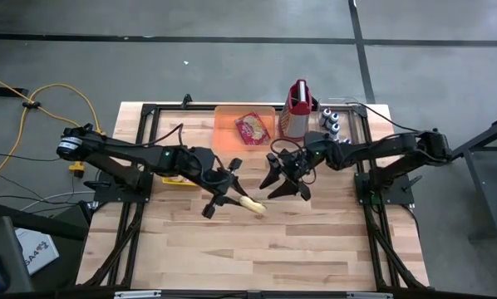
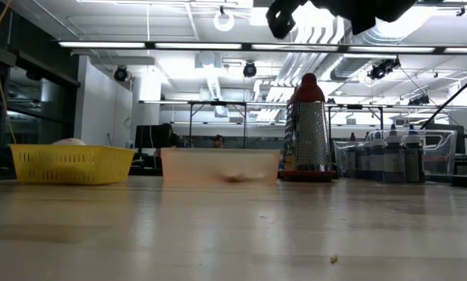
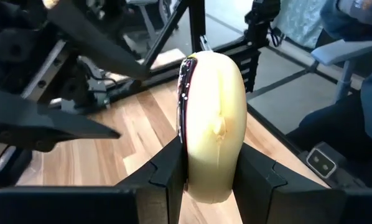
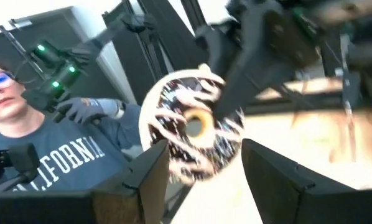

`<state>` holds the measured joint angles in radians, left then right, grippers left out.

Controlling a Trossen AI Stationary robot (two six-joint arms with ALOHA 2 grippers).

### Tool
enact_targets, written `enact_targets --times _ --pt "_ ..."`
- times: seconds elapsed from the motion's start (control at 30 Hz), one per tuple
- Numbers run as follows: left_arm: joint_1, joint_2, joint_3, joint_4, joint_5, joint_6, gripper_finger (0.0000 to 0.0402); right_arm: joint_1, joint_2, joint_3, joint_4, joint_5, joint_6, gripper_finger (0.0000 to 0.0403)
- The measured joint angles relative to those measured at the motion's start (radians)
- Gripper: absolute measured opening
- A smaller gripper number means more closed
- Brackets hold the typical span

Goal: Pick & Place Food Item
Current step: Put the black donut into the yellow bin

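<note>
Holding a donut (image 3: 212, 124) clamped in our left gripper (image 1: 229, 193) above mid-table (image 1: 315, 241); our right gripper (image 1: 286, 178), fingers apart, hangs just beside it.

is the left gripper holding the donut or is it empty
Holding it: the left gripper has its fingers clamped on both sides of the donut, lifted above the table.

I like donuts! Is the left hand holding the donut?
Yes, the left hand pinches the donut upright between its two fingers.

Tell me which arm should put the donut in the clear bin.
Left. Its pincer is shut on the donut, lifted above the table. The right pincer is open and holds nothing. The clear bin sits just beyond both.
</note>
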<state>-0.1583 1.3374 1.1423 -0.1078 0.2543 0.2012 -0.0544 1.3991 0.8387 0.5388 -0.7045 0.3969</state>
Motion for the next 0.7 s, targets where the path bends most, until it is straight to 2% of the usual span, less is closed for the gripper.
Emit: enact_targets --times 0.1,0.3,0.37,0.57,0.7 --pt "-0.004 -0.017 0.0 -0.051 -0.053 -0.011 0.0106 -0.028 0.0 0.0 -0.079 -0.022 0.0 0.019" --pt "-0.003 -0.113 0.0 -0.238 -0.276 -0.126 0.0106 -0.076 0.0 0.0 -0.301 -0.05 -0.002 0.019" --pt "-0.008 -0.156 0.0 -0.311 -0.354 -0.174 0.0106 -0.085 0.0 0.0 -0.374 -0.023 -0.007 0.019" --pt "-0.06 -0.244 0.0 -0.575 -0.653 -0.373 0.0106 -0.086 0.0 0.0 -0.527 0.147 -0.06 0.019" --pt "-0.116 -0.242 0.0 -0.751 -0.824 -0.542 0.0106 -0.085 0.0 0.0 -0.55 0.175 -0.079 0.019"
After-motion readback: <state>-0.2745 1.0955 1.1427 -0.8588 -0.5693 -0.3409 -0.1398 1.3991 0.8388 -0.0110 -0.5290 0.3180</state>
